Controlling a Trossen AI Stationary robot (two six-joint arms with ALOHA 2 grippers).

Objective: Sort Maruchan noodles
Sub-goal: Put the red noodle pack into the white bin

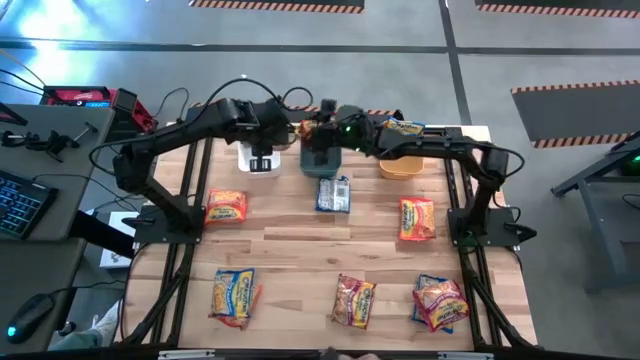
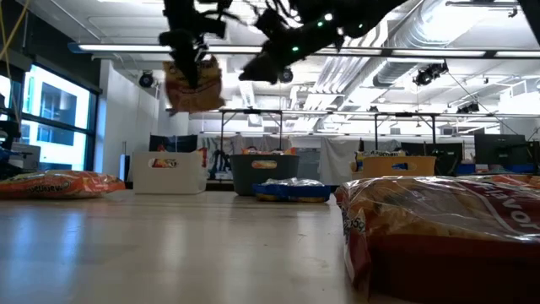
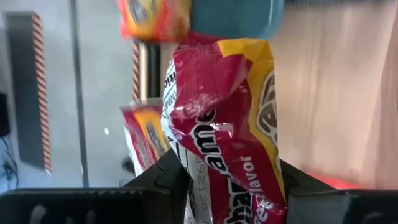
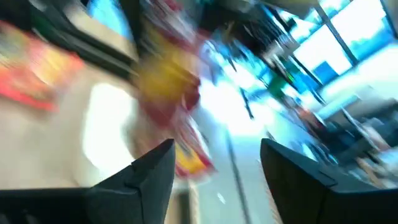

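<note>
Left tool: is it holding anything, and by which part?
Yes. The left tool pinches a red noodle packet by one end, so it hangs in the air above the white bin.

- Grey floor [image 1: 540,40] surrounds my wooden worktop [image 1: 300,250], with hazard-striped tape [image 1: 570,92] at two o'clock.
- A keyboard [image 1: 18,205] at nine o'clock.
- Windows [image 2: 46,110] left; ceiling ducts [image 2: 439,29] overhead.

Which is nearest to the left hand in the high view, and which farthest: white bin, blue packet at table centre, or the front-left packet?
1. White bin, directly under the left hand.
2. Blue packet, toward table centre.
3. Front-left packet, near the front edge.
</note>
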